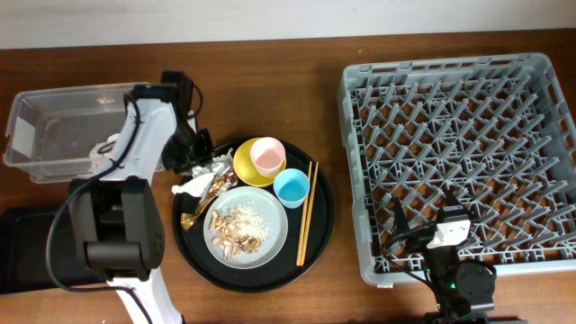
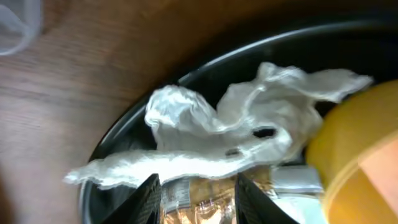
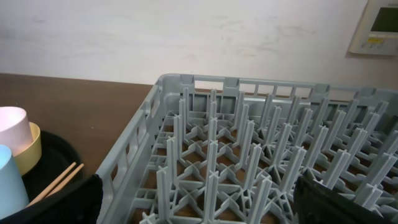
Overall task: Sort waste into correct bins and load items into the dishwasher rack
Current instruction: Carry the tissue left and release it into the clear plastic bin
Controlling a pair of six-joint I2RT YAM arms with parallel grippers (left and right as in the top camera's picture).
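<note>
In the left wrist view my left gripper (image 2: 198,198) is part shut, empty, above a gold foil wrapper (image 2: 202,208) that shows through the gap between its black fingers. Crumpled white paper (image 2: 217,130) lies just beyond it. From overhead, the left gripper (image 1: 194,160) sits at the round tray's left edge beside the yellow dish (image 1: 243,165) and pink cup (image 1: 267,156). The grey plate (image 1: 275,219) carries rice and scraps. A blue cup (image 1: 291,187) and the chopsticks (image 1: 307,214) lie to its right. My right gripper (image 3: 202,199) stands open over the dishwasher rack (image 1: 353,162), nothing in it.
The clear tub (image 1: 22,126) stands at the back left, and the shallow black tray (image 1: 27,252) lies in front of it. The round black serving tray (image 1: 322,229) carries the dishes and the waste. Bare wood shows between it and the rack.
</note>
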